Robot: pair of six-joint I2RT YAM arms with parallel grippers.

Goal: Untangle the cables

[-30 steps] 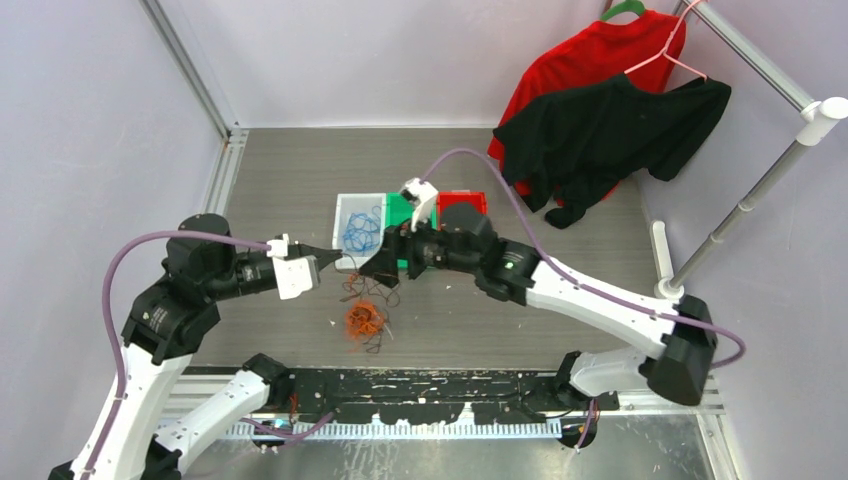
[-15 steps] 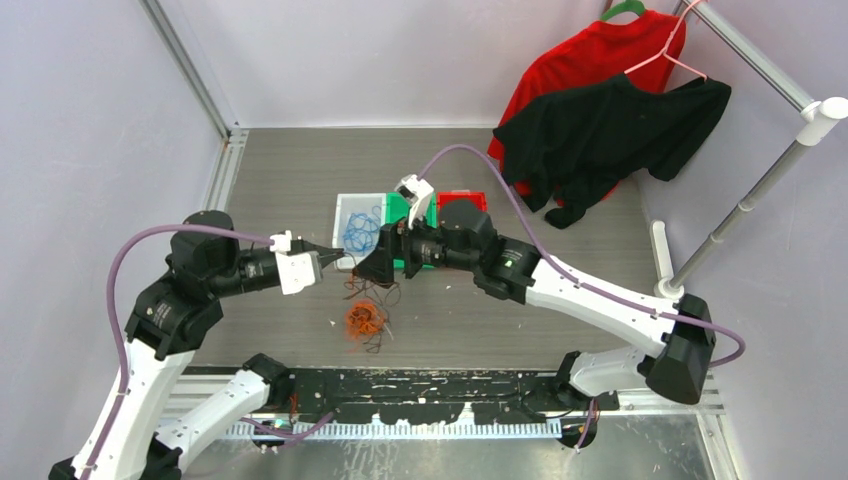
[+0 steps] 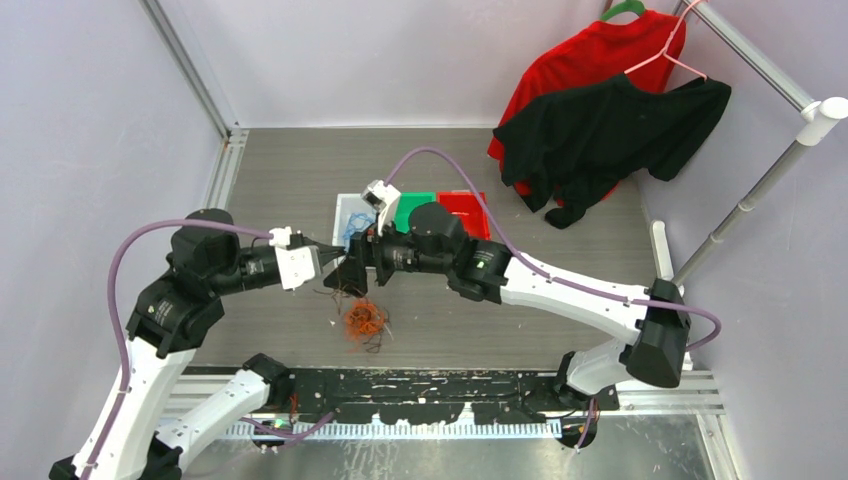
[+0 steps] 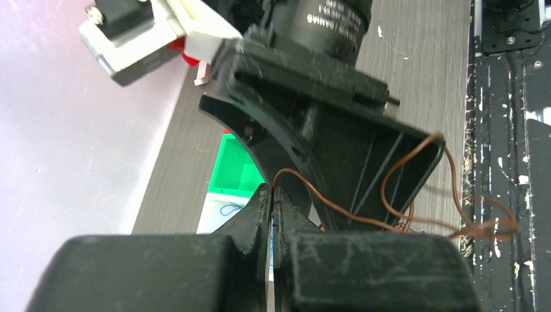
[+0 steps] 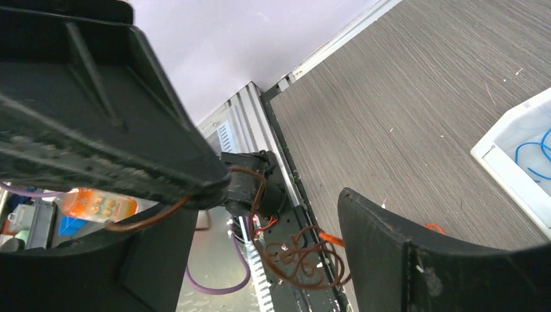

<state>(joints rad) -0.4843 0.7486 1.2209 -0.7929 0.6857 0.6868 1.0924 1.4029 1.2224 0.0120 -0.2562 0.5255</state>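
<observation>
Brown wire (image 4: 325,200), thin, looping, between scuffed black left fingers (image 4: 257,218)

Scuffed matt plastic left claw (image 4: 271,192), thin smooth brown cable (image 4: 481,229), grey wood-grain table (image 3: 300,170), chipped black metal rail (image 3: 440,385).

Right gripper (image 3: 347,277) shifted left, meeting left gripper (image 3: 327,262).

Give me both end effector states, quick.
Left end effector: closed on the brown cable.
Right end effector: open, gripping nothing; the brown cable only hooks over it.
</observation>
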